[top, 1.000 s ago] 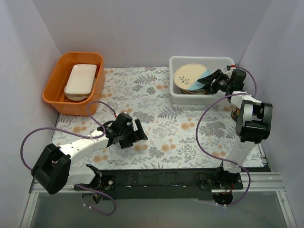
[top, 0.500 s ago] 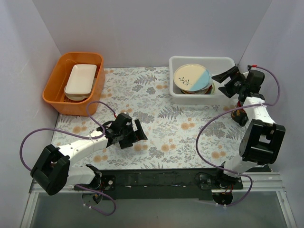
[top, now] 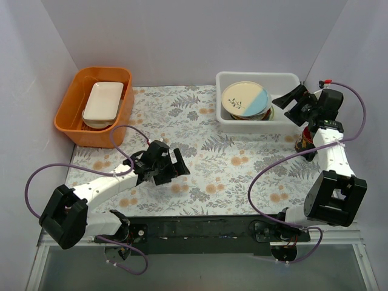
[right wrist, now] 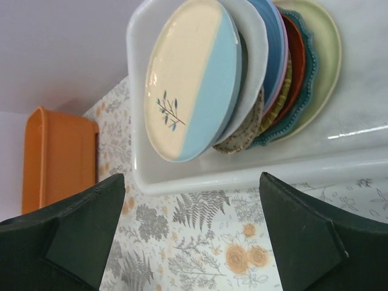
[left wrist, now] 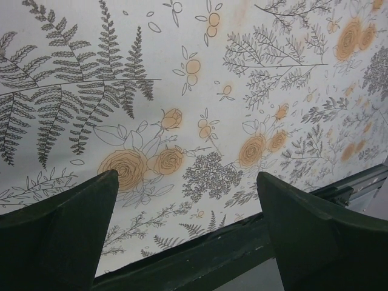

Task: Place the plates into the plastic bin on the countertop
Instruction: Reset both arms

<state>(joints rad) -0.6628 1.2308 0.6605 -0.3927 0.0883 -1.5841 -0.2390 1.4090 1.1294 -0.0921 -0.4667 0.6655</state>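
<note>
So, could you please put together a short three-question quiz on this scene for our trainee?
1. True or false: the right gripper is shut on a plate.
2. The top plate in the plastic bin is: A) plain red; B) cream and light blue with a leaf sprig; C) black.
3. Fill in: the white rectangular dish lies in the ____ tub.

Key:
1. False; its jaws are open and hold nothing.
2. B.
3. Orange.
</note>
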